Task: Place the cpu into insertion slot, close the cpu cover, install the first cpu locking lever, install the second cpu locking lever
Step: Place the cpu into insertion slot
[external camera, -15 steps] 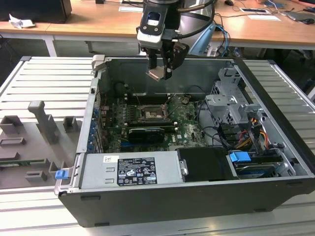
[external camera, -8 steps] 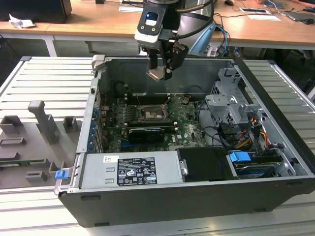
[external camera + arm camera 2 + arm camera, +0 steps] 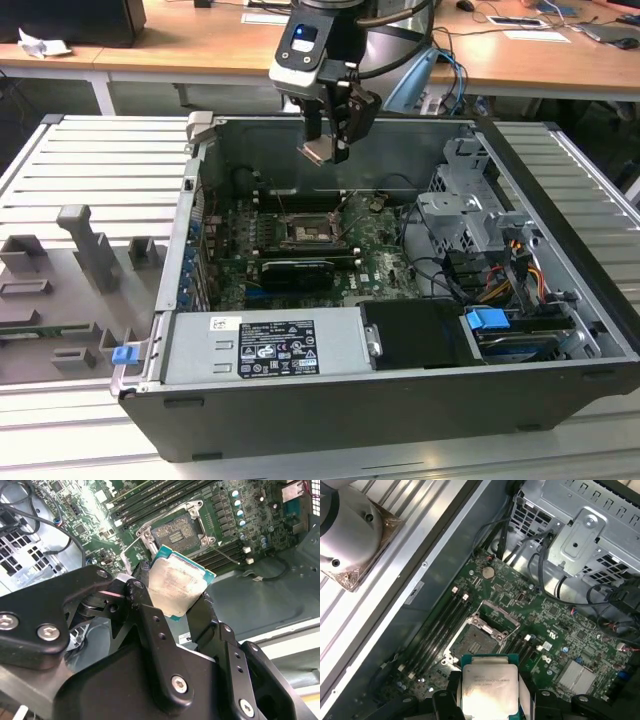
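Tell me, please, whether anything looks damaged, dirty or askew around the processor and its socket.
The cpu gripped in the hand has a smeared, blotchy metal top in both wrist views, like dried residue. It hangs above the open, empty socket, not yet seated. No damage stands out elsewhere.

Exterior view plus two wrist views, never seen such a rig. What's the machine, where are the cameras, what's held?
It is one robot arm working over an opened computer case on a slatted metal table. The exterior view is from a camera off the arm; both wrist views ride on the arm and look down past its hand. The hand is shut on the cpu, a small flat chip, held in the air above the motherboard. The socket below is empty. Grey fixture blocks sit on the table at the exterior view's left.
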